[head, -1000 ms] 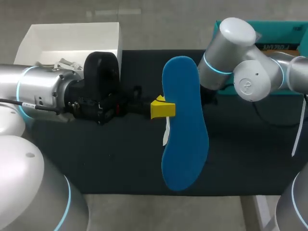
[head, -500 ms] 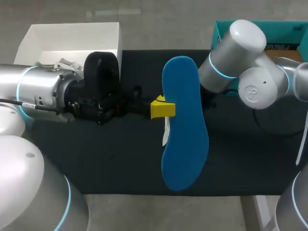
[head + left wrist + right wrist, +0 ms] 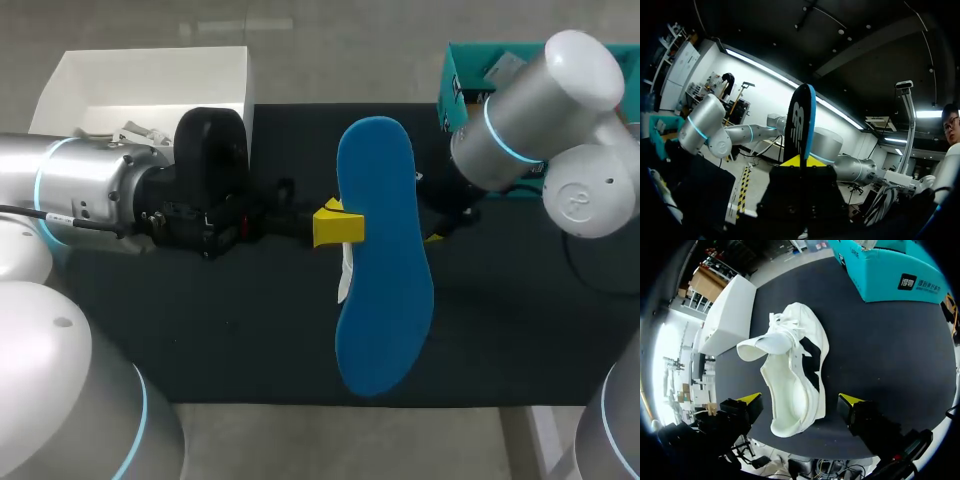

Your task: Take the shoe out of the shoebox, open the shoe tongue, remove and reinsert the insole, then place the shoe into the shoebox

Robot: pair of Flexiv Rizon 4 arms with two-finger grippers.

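1. Shoe [image 3: 795,375] sits on the dark table [image 3: 900,350] under the raised insole. Its tongue is folded forward so the mouth gapes upward, ready, I'd judge, to take the insole back.
2. Blue insole [image 3: 382,260] hangs in the air above the shoe, gripped at one long edge.
3. Left gripper [image 3: 337,226] pinches that edge, so the insole is clear of the shoe.
4. Right gripper [image 3: 800,401] hovers over the shoe with its fingers spread wide and holding nothing, probably to steady it.

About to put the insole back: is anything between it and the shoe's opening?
Nothing sits in the opening of the shoe; its tongue is folded back. The insole, in the left gripper, hangs above it. The right gripper, open, hovers close by the heel.
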